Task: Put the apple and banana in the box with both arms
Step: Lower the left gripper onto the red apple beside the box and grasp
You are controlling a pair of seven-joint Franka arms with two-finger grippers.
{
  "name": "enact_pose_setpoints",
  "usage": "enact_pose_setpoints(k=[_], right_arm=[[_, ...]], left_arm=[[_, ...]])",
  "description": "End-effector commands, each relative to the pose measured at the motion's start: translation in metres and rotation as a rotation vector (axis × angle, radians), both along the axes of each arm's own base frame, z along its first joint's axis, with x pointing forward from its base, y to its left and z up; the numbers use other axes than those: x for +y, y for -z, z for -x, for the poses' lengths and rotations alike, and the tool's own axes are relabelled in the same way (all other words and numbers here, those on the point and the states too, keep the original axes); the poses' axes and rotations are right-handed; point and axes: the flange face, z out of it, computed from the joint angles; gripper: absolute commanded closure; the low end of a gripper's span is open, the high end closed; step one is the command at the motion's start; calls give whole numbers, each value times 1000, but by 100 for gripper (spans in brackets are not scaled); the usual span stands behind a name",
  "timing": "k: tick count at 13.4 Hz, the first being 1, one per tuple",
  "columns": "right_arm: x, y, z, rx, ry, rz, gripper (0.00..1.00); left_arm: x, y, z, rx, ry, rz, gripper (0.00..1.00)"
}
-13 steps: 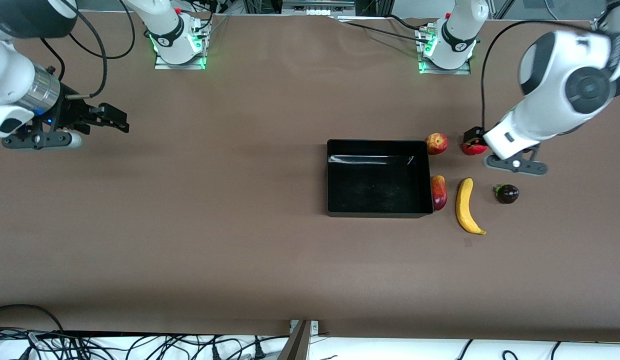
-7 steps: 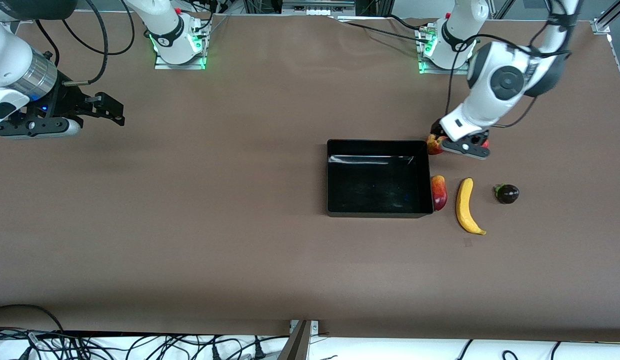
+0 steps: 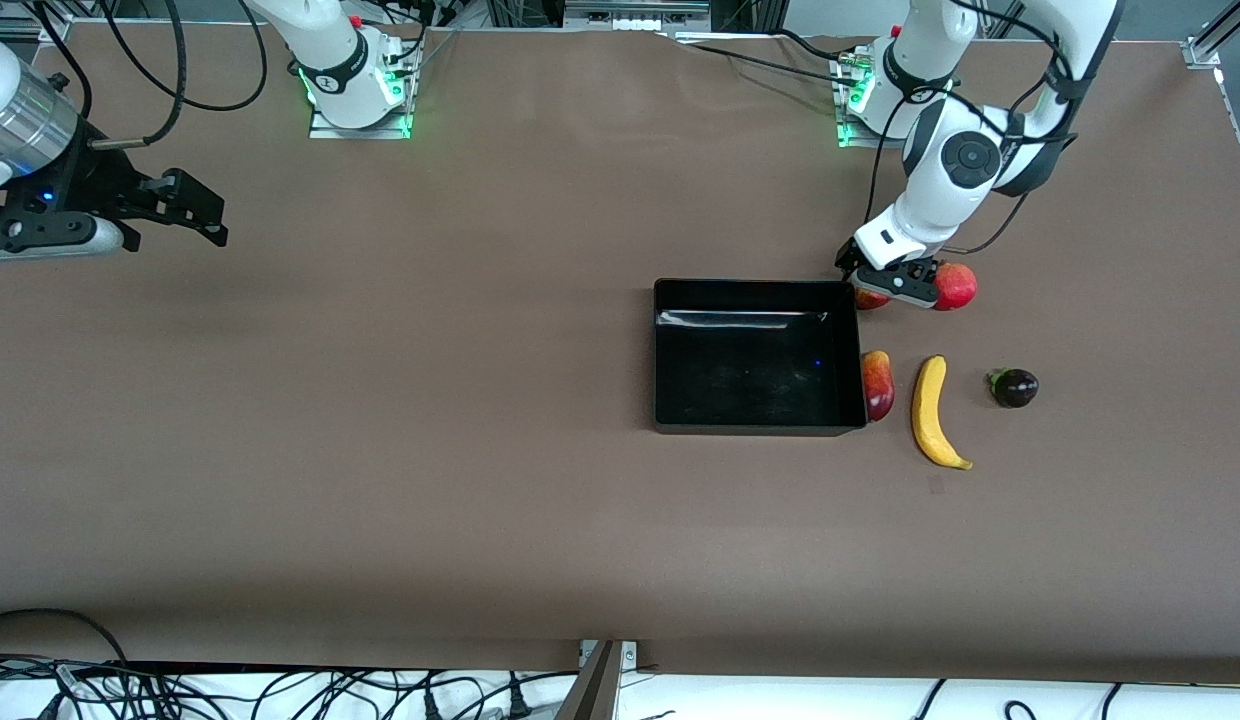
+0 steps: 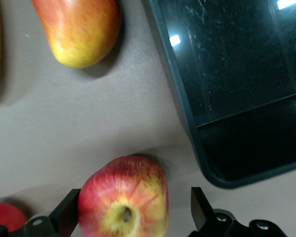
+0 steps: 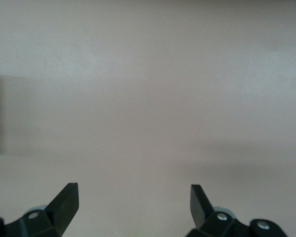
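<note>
The apple [image 4: 123, 197], red with yellow blotches and a stem dimple, lies on the table by the box's corner toward the left arm's end. In the front view only a sliver of the apple [image 3: 867, 298] shows under the left hand. My left gripper [image 3: 873, 284] is low over it, open, with one finger on each side in the left wrist view [image 4: 133, 213]. The banana [image 3: 932, 412] lies nearer the front camera, apart from the black box [image 3: 661, 350], which holds nothing. My right gripper [image 3: 202, 210] is open and empty over bare table at the right arm's end.
A uniformly red round fruit [image 3: 956, 286] lies right beside the left hand. An elongated red-yellow fruit [image 3: 877, 384] touches the box wall [image 4: 180, 94]. A dark purple fruit [image 3: 1014, 387] sits beside the banana, toward the left arm's end.
My left arm swung from the red round fruit to the apple and came down around it. My right gripper drifted toward the right arm's end of the table.
</note>
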Motion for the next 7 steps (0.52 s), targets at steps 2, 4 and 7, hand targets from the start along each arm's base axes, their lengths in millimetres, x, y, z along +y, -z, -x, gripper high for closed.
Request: enact_pose_setpoints(k=[2,4,7], right_arm=[[-4,4,-5,2,4,23,0],[-5,4,-5,1,5,22,0],[-5,3,-6,-5,5,20,0]], left_arm=[[-4,9,-3,5,27,3,87],[1,-9,-10,16,65,-17,97],[-1,-80,-57,116,68,-75,97]])
